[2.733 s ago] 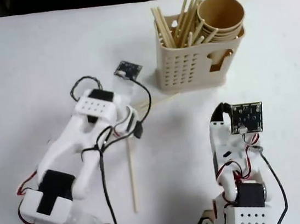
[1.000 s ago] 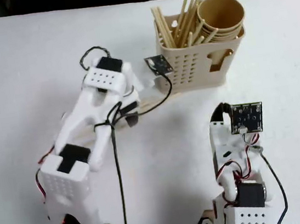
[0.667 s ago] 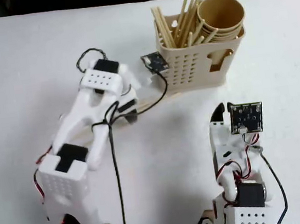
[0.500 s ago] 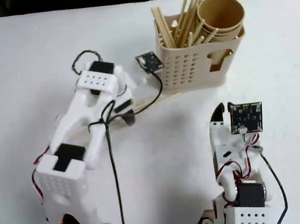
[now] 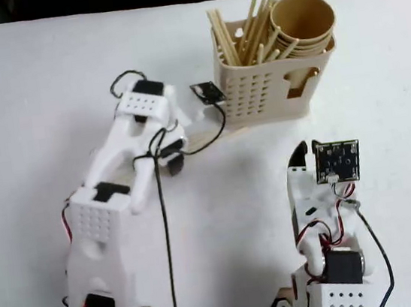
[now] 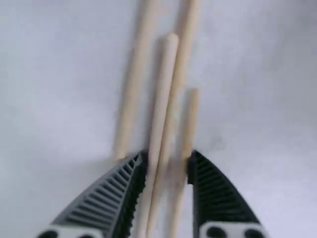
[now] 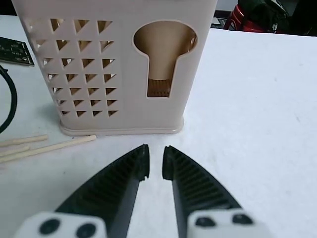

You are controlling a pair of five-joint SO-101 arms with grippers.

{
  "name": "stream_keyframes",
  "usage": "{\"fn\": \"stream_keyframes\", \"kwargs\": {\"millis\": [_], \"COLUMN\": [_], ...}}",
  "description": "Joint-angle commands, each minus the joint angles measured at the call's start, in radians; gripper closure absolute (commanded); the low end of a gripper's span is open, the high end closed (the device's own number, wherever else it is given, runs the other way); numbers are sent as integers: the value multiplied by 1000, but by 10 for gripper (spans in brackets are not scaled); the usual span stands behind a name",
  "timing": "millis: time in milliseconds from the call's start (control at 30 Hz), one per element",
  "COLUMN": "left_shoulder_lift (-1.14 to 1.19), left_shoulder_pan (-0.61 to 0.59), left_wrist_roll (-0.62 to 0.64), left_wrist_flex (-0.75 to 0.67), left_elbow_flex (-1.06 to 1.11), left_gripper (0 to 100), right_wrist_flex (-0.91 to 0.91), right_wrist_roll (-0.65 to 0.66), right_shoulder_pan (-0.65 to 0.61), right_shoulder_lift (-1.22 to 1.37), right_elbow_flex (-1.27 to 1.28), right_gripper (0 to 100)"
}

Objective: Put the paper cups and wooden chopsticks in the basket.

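A beige basket (image 5: pixel 258 93) at the table's back holds stacked paper cups (image 5: pixel 302 16) and several wooden chopsticks (image 5: pixel 238 28). Loose chopsticks (image 5: pixel 221 132) lie on the table at its front left corner. My left arm (image 5: pixel 143 112) stretches to them. My left gripper (image 6: pixel 166 161) is down over these chopsticks, open around some of them (image 6: pixel 163 99), with others alongside. My right gripper (image 7: pixel 156 161) rests slightly open and holds nothing, a short way in front of the basket (image 7: pixel 99 64). A cup (image 7: pixel 161 59) shows through the basket's cut-out. Chopstick ends (image 7: pixel 44 146) lie by the base.
The left arm's camera board (image 7: pixel 15 49) and its black cable (image 7: pixel 7 109) hang close to the basket's left wall. White table spreads bare to the right of the basket (image 5: pixel 386 84). Dark and red items stand beyond the far edge (image 7: pixel 262 15).
The left arm went from mid-table to the basket's front left corner, then sank lower there. The chopstick lying mid-table at first is gone from that spot. The right arm kept still.
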Motion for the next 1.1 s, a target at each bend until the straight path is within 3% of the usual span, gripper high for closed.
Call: {"fn": "stream_keyframes", "kwargs": {"millis": [0, 367, 733, 1067], "left_shoulder_lift": [79, 154, 136, -223], "left_shoulder_pan": [13, 48, 50, 51], "left_wrist_roll": [-9, -2, 0, -5], "left_wrist_flex": [86, 278, 287, 262], "left_elbow_flex": [-143, -213, -132, 175], "left_gripper": [968, 978, 978, 978], "right_wrist_flex": [-22, -22, -22, -22], "right_wrist_roll": [8, 8, 8, 8], "right_shoulder_pan": [-4, -1, -1, 1], "right_shoulder_lift": [-8, -8, -8, -8], "right_elbow_flex": [-6, -6, -6, -6], "right_gripper": [936, 935, 935, 935]}}
